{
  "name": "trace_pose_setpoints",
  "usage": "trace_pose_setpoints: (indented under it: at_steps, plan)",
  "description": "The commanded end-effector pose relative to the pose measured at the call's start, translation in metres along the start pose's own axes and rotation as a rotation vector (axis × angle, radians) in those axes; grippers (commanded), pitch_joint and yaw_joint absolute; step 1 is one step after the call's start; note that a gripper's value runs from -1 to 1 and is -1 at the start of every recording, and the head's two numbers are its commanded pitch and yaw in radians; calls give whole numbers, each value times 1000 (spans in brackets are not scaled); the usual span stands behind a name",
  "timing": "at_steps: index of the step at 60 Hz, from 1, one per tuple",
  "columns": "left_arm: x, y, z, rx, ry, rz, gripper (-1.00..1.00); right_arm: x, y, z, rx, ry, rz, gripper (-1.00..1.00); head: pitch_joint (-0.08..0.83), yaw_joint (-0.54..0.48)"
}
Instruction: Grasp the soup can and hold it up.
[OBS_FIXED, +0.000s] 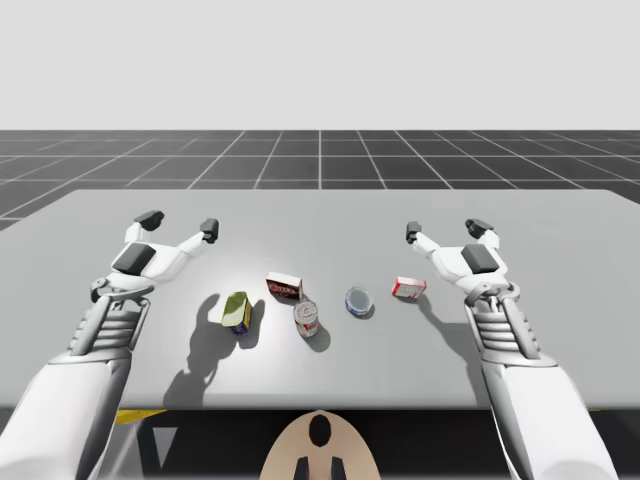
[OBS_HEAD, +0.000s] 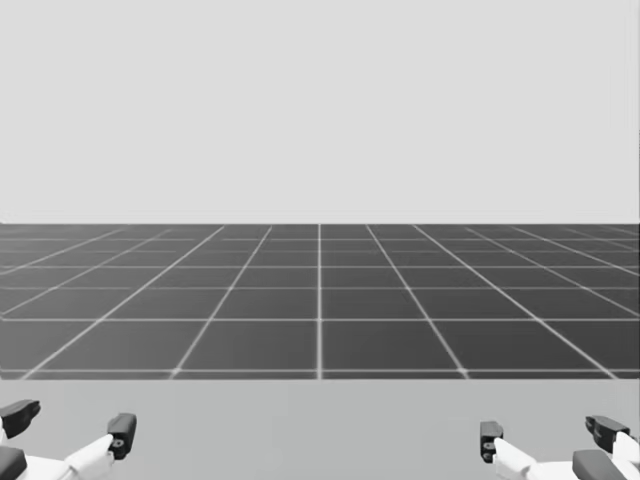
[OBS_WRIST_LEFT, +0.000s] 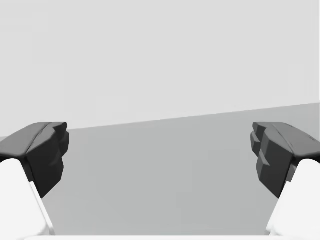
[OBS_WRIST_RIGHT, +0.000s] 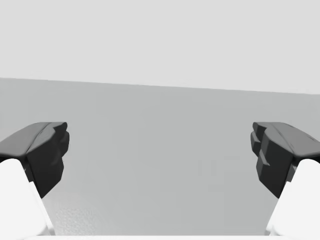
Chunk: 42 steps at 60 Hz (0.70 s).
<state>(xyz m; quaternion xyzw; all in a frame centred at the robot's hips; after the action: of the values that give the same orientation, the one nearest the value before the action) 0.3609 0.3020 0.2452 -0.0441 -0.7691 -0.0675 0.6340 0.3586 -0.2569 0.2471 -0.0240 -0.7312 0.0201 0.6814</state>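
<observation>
Close to the front edge of the table (OBS_FIXED: 330, 375), the soup can (OBS_FIXED: 307, 318) sits between a yellow box (OBS_FIXED: 237, 311) and a blue can (OBS_FIXED: 358, 301). Farther back, my left gripper (OBS_FIXED: 180, 224) and right gripper (OBS_FIXED: 445, 230) hang wide open and empty. I think one should descend slowly over the can and avoid the red box (OBS_FIXED: 285, 287) just behind it.

The soup can (OBS_FIXED: 307, 318) is red and white, the table (OBS_FIXED: 400, 230) plain grey.

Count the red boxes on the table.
2. The dark red box sits just beyond the soup can; the red-and-white box lies right of the blue can. Nothing looks hidden.
</observation>
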Motion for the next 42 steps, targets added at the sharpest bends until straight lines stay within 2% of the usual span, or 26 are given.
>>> trace_pose_setpoints:
  at_steps: [1,5,8,14,42]
  plan:
    - [0,0,0,0,-2,-3,-1000,0,1,2,6,-2,-17,-1000,1,-2]
    - [1,0,1,1,-2,-4,-1000,2,2,2,-10,-14,-8,-1000,2,-1]
    - [1,0,1,2,-2,-4,-1000,2,2,1,-33,-18,15,-1000,10,0]
    - [1,0,1,3,-3,-3,-1000,0,1,0,-36,-12,16,-1000,48,-1]
    - [0,-1,0,-3,2,-17,-1000,-2,3,-2,-32,-14,47,-1000,447,3]
